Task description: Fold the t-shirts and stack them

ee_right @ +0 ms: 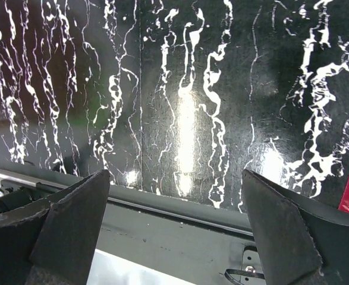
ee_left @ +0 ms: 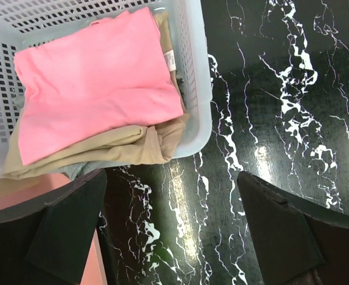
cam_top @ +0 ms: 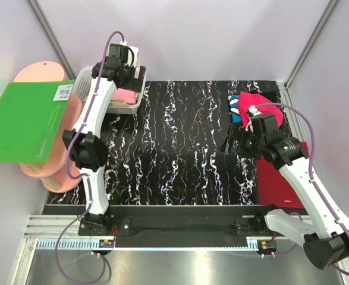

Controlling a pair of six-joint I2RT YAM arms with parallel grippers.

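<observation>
L gripper (ee_left: 171, 234): fingers spread wide, nothing btwn, over black marbled tabletop (ee_left: 281, 119) just beside basket corner. Folded salmon-pink t-shirt (ee_left: 97, 83) lies on tan garment (ee_left: 103, 151) inside pale mesh basket (ee_left: 193, 71), upper left of L wrist view. R gripper (ee_right: 177, 231): fingers spread, empty, above near table edge. Overhead view: magenta t-shirt (cam_top: 256, 100) + blue t-shirt (cam_top: 236, 113) bunched together, touching, upper right. Dark-red board (cam_top: 281, 178) at right, green board (cam_top: 25, 122) far left.

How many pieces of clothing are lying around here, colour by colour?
Pink t-shirt: 1
Tan garment: 1, as far as the folds show
Magenta t-shirt: 1
Blue t-shirt: 1
Grey-blue cloth: 1, under the tan garment
Total: at least 5
</observation>
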